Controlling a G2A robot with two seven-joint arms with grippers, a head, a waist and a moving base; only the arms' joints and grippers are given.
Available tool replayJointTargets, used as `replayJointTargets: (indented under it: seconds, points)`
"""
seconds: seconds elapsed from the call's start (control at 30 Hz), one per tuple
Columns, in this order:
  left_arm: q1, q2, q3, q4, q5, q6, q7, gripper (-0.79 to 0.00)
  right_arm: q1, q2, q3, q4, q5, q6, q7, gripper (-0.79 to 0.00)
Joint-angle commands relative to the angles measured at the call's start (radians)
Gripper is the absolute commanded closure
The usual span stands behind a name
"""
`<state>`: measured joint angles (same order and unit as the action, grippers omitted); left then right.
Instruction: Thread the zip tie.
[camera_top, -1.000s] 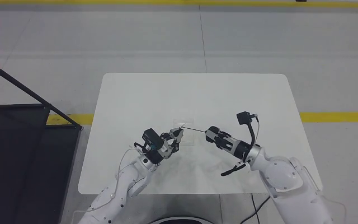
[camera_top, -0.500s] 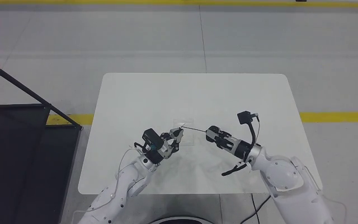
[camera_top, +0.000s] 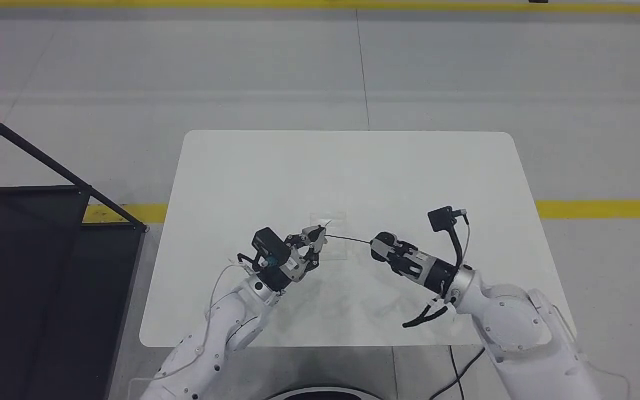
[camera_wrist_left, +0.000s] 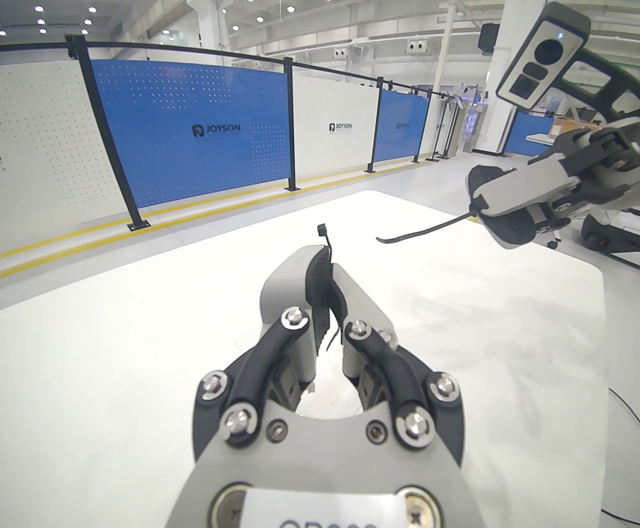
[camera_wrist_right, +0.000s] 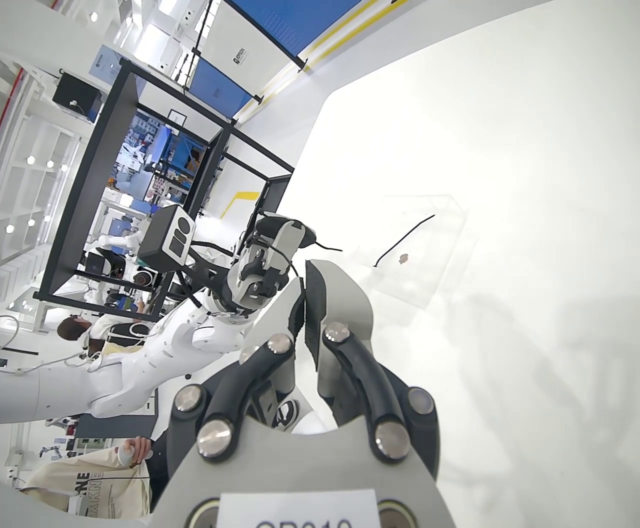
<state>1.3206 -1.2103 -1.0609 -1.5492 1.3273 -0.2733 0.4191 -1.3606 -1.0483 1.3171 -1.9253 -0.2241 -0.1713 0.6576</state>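
Right pincer (camera_top: 374, 243) backed off slightly (zip tie (camera_wrist_left: 425, 231) tail clamped); clear sheet (camera_wrist_right: 435, 260) nearby.

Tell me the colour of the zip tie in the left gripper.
The thin plastic zip tie is black; left wrist view shows it best.

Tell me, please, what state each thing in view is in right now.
left gripper: shut on the zip tie head.
right gripper: shut on the zip tie tail.
zip tie head: poking out of the grip, nothing threaded through it.
zip tie tail: tip free in the air, short of the head.
spare zip tie: lying open on the clear sheet, not looped.
clear sheet: flat on the table.
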Motion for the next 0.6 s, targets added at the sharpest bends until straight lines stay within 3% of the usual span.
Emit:
replayJointTargets:
  seconds: [0.0, 0.57]
  points:
    - [0.000, 0.000, 0.000, 0.000, 0.001, 0.001, 0.000, 0.000, 0.001, 0.000, 0.000, 0.000, 0.001, 0.000, 0.000, 0.000]
    - [0.000, 0.000, 0.000, 0.000, 0.001, 0.001, 0.000, 0.000, -0.007, -0.001, -0.005, -0.001, -0.005, -0.002, -0.014, 0.000]
